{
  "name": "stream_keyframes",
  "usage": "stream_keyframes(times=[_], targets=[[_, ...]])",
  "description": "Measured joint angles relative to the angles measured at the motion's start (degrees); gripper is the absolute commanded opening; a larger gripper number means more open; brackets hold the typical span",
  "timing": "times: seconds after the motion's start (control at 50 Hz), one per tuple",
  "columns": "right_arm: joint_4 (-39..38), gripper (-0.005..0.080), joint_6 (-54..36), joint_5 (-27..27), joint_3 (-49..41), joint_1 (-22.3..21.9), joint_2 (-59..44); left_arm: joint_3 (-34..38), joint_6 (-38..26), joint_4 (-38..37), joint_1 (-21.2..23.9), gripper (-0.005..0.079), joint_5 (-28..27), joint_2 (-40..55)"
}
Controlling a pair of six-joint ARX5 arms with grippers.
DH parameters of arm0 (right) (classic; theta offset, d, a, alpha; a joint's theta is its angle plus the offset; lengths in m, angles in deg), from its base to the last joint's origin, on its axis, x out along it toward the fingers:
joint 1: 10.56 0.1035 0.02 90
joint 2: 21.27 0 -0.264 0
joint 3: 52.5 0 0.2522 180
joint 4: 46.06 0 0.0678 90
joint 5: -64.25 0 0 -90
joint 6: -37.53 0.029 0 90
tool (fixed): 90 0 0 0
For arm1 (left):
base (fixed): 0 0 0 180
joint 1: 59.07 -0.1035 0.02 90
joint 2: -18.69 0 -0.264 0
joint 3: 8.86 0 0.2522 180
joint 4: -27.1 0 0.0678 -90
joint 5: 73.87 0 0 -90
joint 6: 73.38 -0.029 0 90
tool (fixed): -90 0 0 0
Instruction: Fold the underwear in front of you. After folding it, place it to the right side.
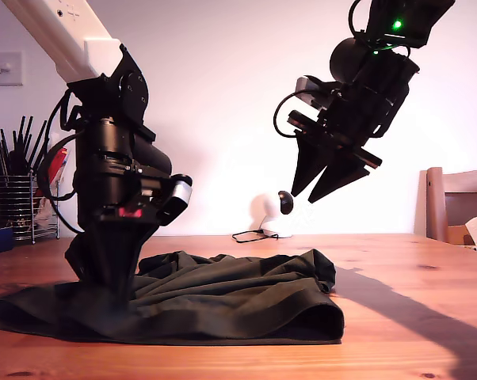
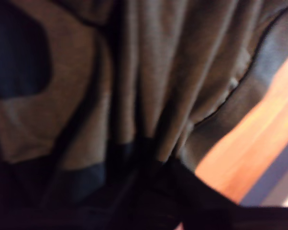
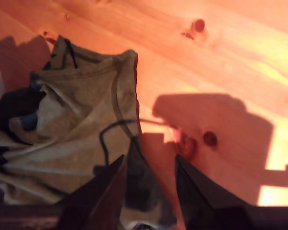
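Exterior view: underwear (image 1: 223, 305) heaped on the table (image 1: 413, 317), toward the view's left. My first gripper (image 1: 112, 273) is down in the cloth, jaws hidden. My second gripper (image 1: 322, 178) hangs high above, empty.

First wrist view: blurred, bunched folds fill the frame; cannot tell its jaw state.

Second wrist view: fingers (image 3: 201, 196) parted over the garment's edge and bare wood
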Motion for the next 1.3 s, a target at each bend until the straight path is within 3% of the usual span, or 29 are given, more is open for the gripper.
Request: stream_keyframes(times=[0.16, 0.56, 0.68, 0.94, 1.12, 1.3], targets=[[0.02, 0.0278, 0.00, 1.46, 0.00, 0.00, 0.00, -0.44, 0.26, 1.44, -0.35, 0.0383, -5.55, 0.00], [0.11, 0.0278, 0.00, 2.93, 0.00, 1.05, 0.00, -11.58, 0.48, -0.35, -0.48, 0.0355, -3.37, -0.74], [0.02, 0.0278, 0.00, 2.75, 0.00, 1.14, 0.00, -12.09, 0.48, 4.09, -0.76, 0.0306, 1.57, -1.73], [0.02, 0.0279, 0.00, 2.73, 0.00, 1.14, 0.00, -12.09, 3.34, 23.41, -2.62, 0.0285, 6.38, -1.77], [0.20, 0.0278, 0.00, 2.71, 0.00, 1.11, 0.00, -12.09, 7.15, 25.86, -5.25, 0.0284, 6.82, -1.77], [0.13, 0.0279, 0.00, 2.71, 0.00, 1.14, 0.00, -12.09, 9.51, 24.83, -8.63, 0.0290, 1.68, -1.77]])
